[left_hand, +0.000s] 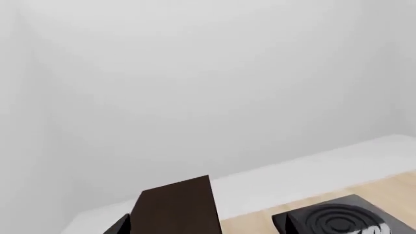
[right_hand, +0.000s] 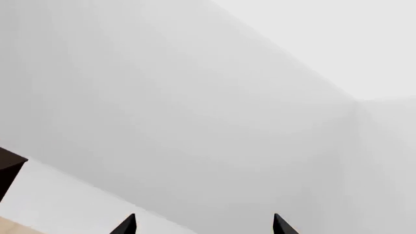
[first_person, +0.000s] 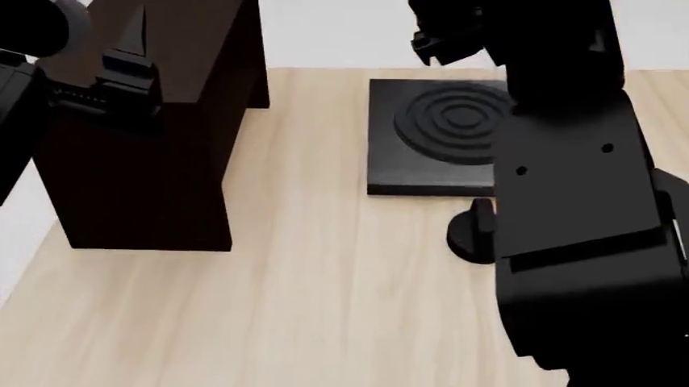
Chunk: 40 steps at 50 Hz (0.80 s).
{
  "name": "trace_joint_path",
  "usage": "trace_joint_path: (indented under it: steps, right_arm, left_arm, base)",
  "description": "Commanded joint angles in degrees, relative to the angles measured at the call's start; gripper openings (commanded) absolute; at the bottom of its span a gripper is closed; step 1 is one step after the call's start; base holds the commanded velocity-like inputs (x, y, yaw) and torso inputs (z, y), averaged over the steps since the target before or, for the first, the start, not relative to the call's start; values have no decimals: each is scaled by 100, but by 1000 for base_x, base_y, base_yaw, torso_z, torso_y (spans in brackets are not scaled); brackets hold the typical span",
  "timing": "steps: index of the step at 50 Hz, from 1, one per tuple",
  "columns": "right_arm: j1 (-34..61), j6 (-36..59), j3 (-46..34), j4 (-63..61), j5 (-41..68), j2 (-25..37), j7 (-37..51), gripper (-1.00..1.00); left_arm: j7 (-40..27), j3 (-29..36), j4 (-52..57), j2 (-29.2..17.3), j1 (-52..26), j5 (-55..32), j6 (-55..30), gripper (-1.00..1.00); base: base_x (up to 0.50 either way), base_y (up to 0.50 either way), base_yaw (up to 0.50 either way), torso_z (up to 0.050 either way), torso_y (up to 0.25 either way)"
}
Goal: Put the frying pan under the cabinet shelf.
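The frying pan does not show clearly in any view. In the head view a small rounded black shape [first_person: 472, 230] peeks out from behind my right arm [first_person: 570, 201]; I cannot tell what it is. The cabinet shelf [first_person: 151, 161], dark brown and boxy, stands at the table's left; its top also shows in the left wrist view [left_hand: 175, 204]. My left gripper [left_hand: 201, 226] is open and empty, raised above the cabinet's top. My right gripper [right_hand: 202, 226] is open and empty, raised and facing the white wall.
A square black hob [first_person: 441, 133] with concentric rings lies on the wooden table [first_person: 323, 306] right of the cabinet; it also shows in the left wrist view [left_hand: 338, 219]. My right arm hides the table's right side. White walls stand behind.
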Motion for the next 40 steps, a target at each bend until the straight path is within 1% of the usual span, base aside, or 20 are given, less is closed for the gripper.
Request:
trace_joint_path:
  steps: [1,12,40]
  right_arm:
    - [254,-70,-192,90,-80,2,-48,100]
    - [368,-87,-307,122,-106,3,-98,100]
    - [447,63,-430,-82,-124,70,-180,100]
  left_arm:
    - [12,24,-34,32,-326,-76,-197,100]
    - [-15,63,101,33,-428,-135,-341,100]
    - [-97,143,113,19,-498,-186,-331,100]
  base:
    - [500,-43,0,0,0]
    - [500,-11,0,0,0]
    - [500,0,0,0,1]
